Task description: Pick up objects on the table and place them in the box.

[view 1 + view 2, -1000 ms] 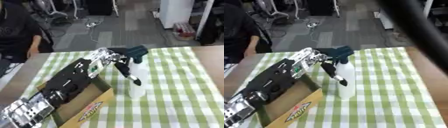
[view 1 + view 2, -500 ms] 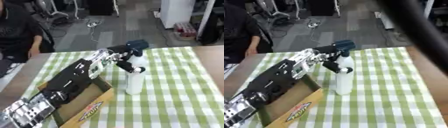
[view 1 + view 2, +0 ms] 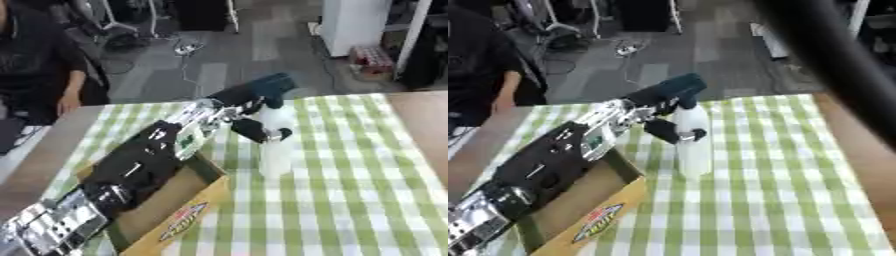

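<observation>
left hand (image 3: 234, 111) curled around the spray bottle (image 3: 273, 145) by its dark teal head.
bottle upright just above the green checked cloth (image 3: 350, 170), just right of the open cardboard box (image 3: 188, 217); forearm crosses the box.

Left hand (image 3: 234, 107) covers the neck of the spray bottle (image 3: 274, 145); grip contact blurred. Box (image 3: 179, 220) cut off at lower left, its interior largely hidden by the arm.
</observation>
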